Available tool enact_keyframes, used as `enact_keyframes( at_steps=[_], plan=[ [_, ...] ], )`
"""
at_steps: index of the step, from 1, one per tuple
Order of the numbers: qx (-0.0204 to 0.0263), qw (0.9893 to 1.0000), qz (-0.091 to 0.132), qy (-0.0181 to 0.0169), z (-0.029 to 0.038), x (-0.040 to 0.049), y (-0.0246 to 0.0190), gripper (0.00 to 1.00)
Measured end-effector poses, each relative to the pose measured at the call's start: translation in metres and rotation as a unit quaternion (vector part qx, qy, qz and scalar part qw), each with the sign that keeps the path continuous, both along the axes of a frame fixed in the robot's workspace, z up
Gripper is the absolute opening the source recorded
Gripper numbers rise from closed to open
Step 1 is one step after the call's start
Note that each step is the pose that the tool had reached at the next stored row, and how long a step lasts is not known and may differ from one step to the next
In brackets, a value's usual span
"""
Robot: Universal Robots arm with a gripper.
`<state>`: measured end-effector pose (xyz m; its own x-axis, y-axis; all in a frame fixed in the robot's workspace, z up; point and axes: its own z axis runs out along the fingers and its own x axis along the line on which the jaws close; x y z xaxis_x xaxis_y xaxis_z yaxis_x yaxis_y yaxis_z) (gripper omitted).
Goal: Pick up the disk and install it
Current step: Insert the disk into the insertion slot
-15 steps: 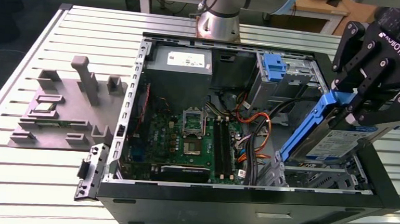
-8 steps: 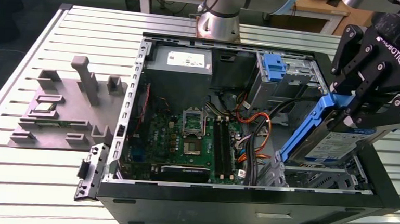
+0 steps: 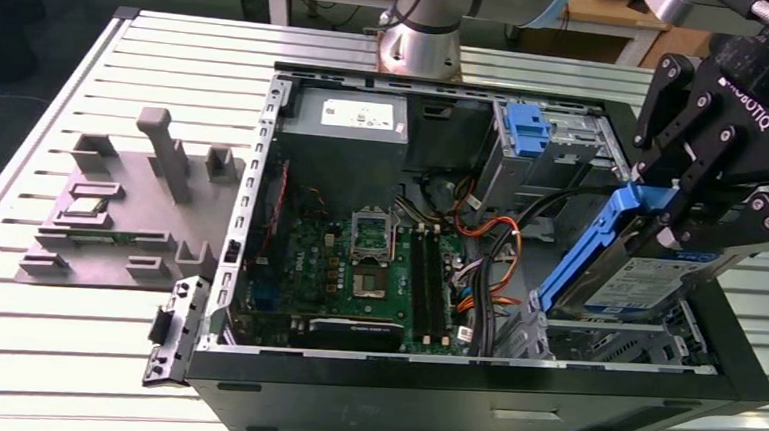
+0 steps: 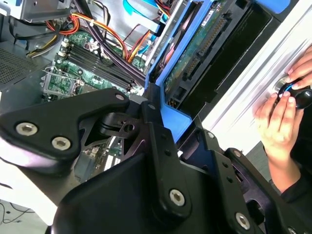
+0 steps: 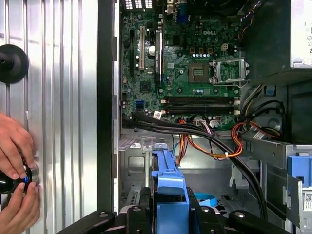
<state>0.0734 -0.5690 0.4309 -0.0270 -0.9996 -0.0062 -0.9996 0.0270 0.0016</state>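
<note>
The disk (image 3: 632, 274), silver-grey with a blue-and-white label and blue side rails, hangs tilted over the open computer case (image 3: 482, 377) at the exterior view's right, near the case's front corner. My gripper (image 3: 663, 211) is shut on its upper blue rail. The second wrist view shows the disk's (image 4: 195, 53) circuit-board underside and connector edge running away from the gripper (image 4: 156, 112). In the first wrist view the blue rail of the disk (image 5: 168, 180) juts out from the gripper (image 5: 168, 214) above the metal drive cage.
Inside the case are the motherboard (image 3: 368, 265), bundled cables (image 3: 489, 252), a grey power supply (image 3: 350, 123) and a fixed blue bracket (image 3: 530, 129). A grey fixture (image 3: 131, 210) lies on the slatted table left of the case. A person's hands (image 5: 14, 165) work a knob beside the case.
</note>
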Motion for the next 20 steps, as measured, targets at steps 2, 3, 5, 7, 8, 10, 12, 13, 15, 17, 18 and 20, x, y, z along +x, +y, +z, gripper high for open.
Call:
enact_keyframes(
  at_steps=[2,3,5,7,8,10,12,13,15,17,18,20],
  plan=[
    [0.0,1.0,0.0,0.0,-0.0014,0.0,-0.0003,0.36],
    [0.0,1.0,0.0,0.0,-0.0023,0.0,-0.0004,0.36],
    [-0.0001,1.0,0.0,0.0,-0.0039,0.0,-0.0006,0.36],
    [0.0,1.0,-0.001,0.0,-0.0056,0.0,-0.0008,0.36],
    [-0.0001,1.0,-0.001,0.0,-0.0066,0.0,-0.0009,0.36],
    [-0.0001,1.0,-0.001,0.0,-0.0085,0.0,-0.0009,0.36],
    [-0.0001,1.0,-0.001,0.0,-0.0107,0.0,-0.0009,0.36],
    [0.0,1.0,-0.001,0.0,-0.0118,0.0,-0.0009,0.36],
    [0.0,1.0,-0.001,0.0,-0.0138,0.0,-0.001,0.36],
    [0.0,1.0,-0.001,0.0,-0.0159,0.0,-0.0011,0.36],
    [0.0,1.0,-0.001,0.0,-0.0169,0.0,-0.0011,0.36],
    [0.0,1.0,-0.001,0.0,-0.0191,0.0,-0.0012,0.36]
  ],
)
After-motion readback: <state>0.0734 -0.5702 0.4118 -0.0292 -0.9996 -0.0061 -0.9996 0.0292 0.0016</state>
